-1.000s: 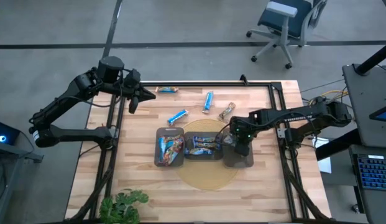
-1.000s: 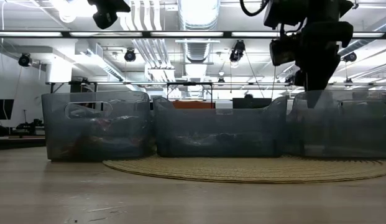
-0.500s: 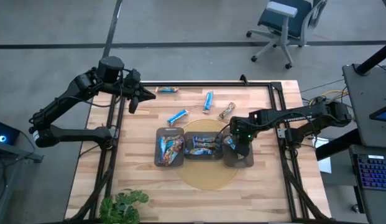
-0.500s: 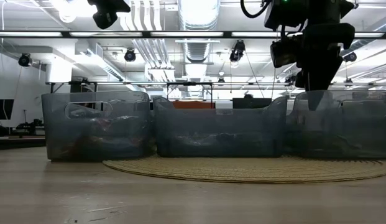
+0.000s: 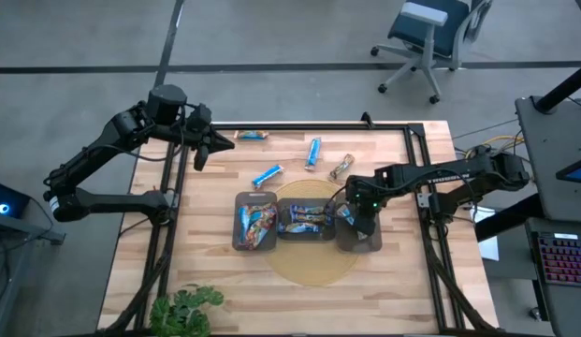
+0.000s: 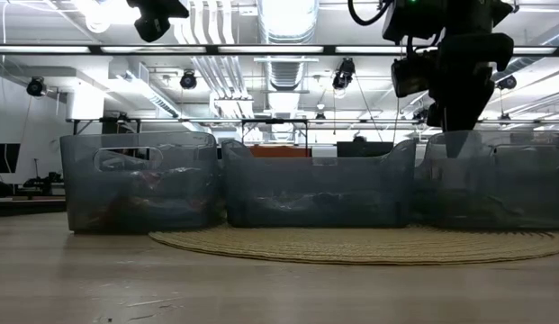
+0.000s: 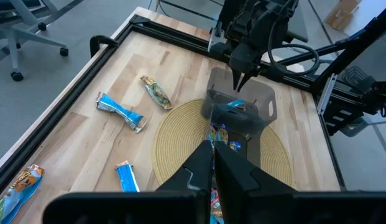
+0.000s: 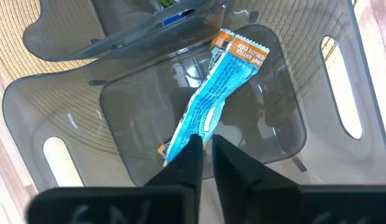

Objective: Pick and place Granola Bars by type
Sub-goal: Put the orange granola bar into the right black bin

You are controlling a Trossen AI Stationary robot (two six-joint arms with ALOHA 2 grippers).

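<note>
Legible text: very little. Blue granola bar (image 8: 211,106) lying in the right-hand tray (image 8: 317,134): small dark print on its orange end, too small to read with confidence. Right arm (image 5: 440,175): white lettering along the forearm, not readable. Wrappers of loose bars on the table (image 5: 402,271): print present, illegible.

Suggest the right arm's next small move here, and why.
Probably lift the right gripper clear and head for a loose bar: a blue bar lies apart from it in the right-hand tray, and four bars remain on the table.
</note>
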